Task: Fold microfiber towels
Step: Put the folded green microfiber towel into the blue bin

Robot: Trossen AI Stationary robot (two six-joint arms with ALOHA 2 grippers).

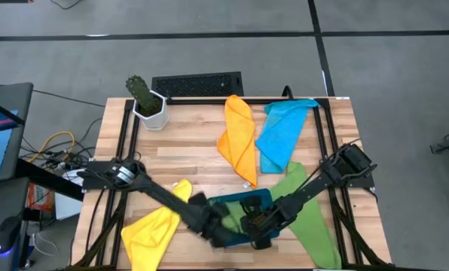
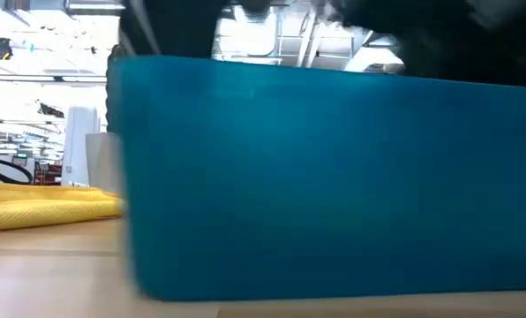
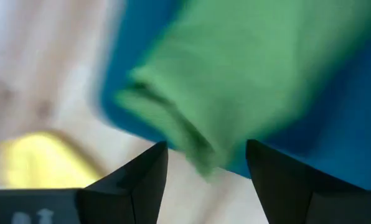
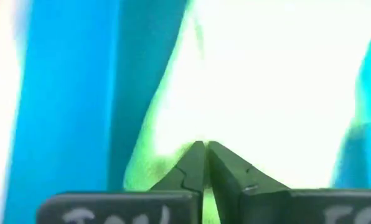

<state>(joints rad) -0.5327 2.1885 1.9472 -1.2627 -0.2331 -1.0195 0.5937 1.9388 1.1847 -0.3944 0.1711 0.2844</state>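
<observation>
A green towel (image 3: 235,68) lies bunched on the dark teal tray (image 1: 247,200) near the table's front edge. My left gripper (image 3: 205,163) hangs open over the towel's folded end, one finger on either side of it; whether it touches I cannot tell. My right gripper (image 4: 205,147) is shut on the same towel from the tray's right side. A second green towel (image 1: 311,218) lies at the right, and a yellow towel (image 1: 157,226) at the near left. An orange towel (image 1: 239,135) and a sky-blue towel (image 1: 281,135) are spread on the far half. My right gripper has its two fingertips closed together on the green towel's upper surface (image 4: 192,124), coming from above and slanting down. The fingers themselves hide what lies between them, so layers or a fold do not show. The towel rests on the tray.
A potted cactus (image 1: 148,102) and a black keyboard (image 1: 198,84) stand at the far edge. In the low view the tray's wall (image 2: 334,177) blocks most of the picture. Bare wood shows between the yellow towel and the orange one.
</observation>
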